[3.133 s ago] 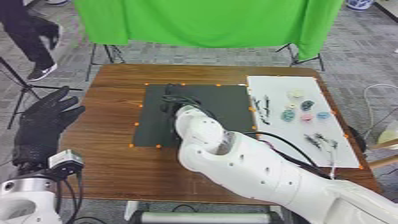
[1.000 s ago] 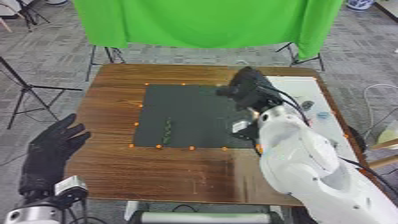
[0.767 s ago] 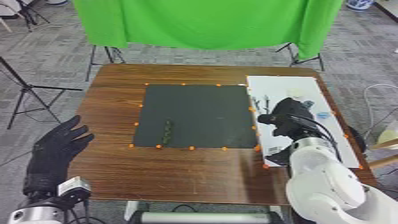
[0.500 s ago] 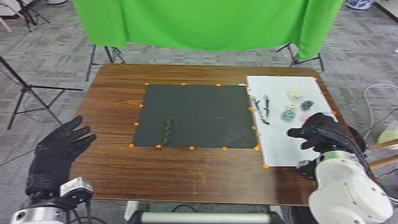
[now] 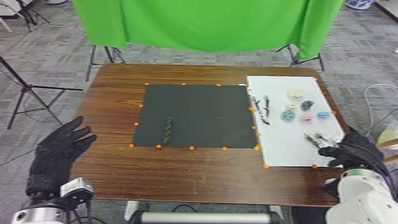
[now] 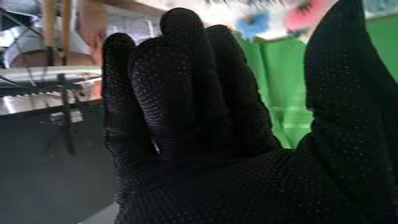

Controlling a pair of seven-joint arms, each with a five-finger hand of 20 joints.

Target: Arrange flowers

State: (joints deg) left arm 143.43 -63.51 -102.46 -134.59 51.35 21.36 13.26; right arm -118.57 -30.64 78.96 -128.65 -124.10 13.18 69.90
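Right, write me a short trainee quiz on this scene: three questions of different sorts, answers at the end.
1. Multiple choice: where does the green sprig lie?
(a) on the white sheet
(b) on the dark mat
(c) on bare table

2. True or false: the right hand has its fingers partly curled and holds nothing.

3. Fill in the blank: from the robot's side, the dark mat lies to the ____ of the white sheet.

Key: 1 b; 2 true; 3 left
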